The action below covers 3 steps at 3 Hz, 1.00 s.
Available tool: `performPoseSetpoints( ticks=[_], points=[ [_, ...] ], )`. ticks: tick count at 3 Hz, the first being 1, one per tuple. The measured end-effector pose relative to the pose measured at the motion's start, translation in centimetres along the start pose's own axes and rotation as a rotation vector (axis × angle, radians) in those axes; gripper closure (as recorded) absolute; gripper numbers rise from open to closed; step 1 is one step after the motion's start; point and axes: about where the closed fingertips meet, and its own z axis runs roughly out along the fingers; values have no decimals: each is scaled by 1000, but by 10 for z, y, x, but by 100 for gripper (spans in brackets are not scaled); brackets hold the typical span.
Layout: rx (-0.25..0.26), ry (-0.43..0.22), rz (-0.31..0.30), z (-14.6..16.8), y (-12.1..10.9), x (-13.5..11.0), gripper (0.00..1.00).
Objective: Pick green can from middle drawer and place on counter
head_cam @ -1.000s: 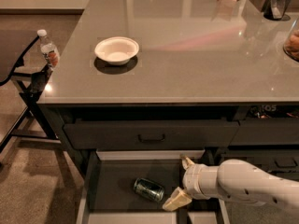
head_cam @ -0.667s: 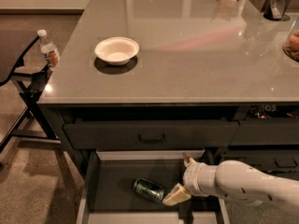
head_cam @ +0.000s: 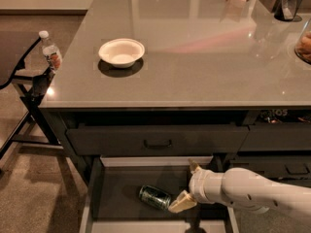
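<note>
the counter (head_cam: 194, 57) is seen as the largest thing, a broad glossy top that is judged to be the place where the can is meant to be set. most of its near half is left bare, so room for the can is thought to be easily found. under it, the upper drawer (head_cam: 158, 141) is shut, while the middle drawer (head_cam: 119, 193) is pulled out toward the camera, which leaves its flat dark floor reachable from above. the gripper (head_cam: 187, 186) is held low inside the right part of this drawer, with its pale fingers spread apart and pointed left toward the can, a pose judged to be an approach for a grasp. a white bowl (head_cam: 121, 52) is stood on the counter's left side, and nothing is seen in it. the green can (head_cam: 155, 197) is laid on its side on the drawer floor, just beside the lower fingertip and not yet gripped. nothing else is seen in the drawer.
</note>
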Motion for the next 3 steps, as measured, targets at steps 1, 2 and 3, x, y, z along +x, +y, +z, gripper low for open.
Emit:
performPoseSetpoints(
  ticks=[1, 2, 3],
  points=[
    [2, -62, -25, 24, -5, 9, 0],
    [-49, -116, -85, 45, 2, 27, 0],
    [-158, -171, -176, 59, 20, 42, 0]
  ],
)
